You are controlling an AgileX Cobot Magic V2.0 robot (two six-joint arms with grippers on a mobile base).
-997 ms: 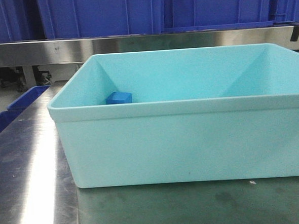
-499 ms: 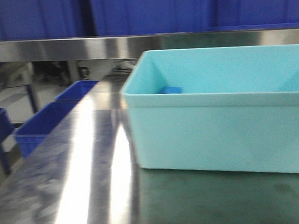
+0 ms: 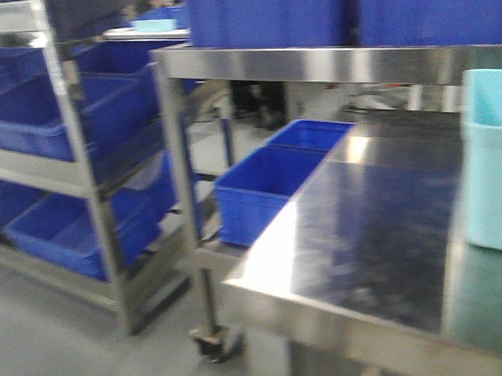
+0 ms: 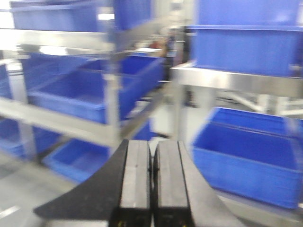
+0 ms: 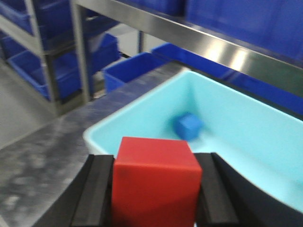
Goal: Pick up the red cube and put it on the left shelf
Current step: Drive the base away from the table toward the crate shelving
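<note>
our right gripper point(image 5: 154, 191) is clamped on the red cube point(image 5: 154, 182), with one dark finger point(image 5: 98, 189) flat against each side face. the block sits square and upright between them, its top and front face showing. we judge the grip is central and firm like this because the cube has to travel across to the rack without twisting or slipping. in the right wrist view the cube sits in front of the near rim of the turquoise tub point(image 5: 142, 118); we cannot tell how high above it. the small blue cube point(image 5: 188, 126) lies down on the tub floor, well apart from our load, and is no part of this job. the tub stands on the steel table point(image 5: 42, 156).

our left gripper point(image 4: 151, 179) has its pads pressed together with nothing between them. as we read it, it is tucked out of the way because one arm is enough for so small a block.

in the front-facing view the left shelf point(image 3: 46, 175) stands across the aisle, to the left of the table, its tiers loaded with big blue crates point(image 3: 33, 107). the right wrist view shows that rack at the upper left, far beyond the cube. so the cube is in hand but well apart from its goal: the pick looks done and the placing is not yet begun. the pictures are blurred, and we cannot tell which tier offers a free spot.
</note>
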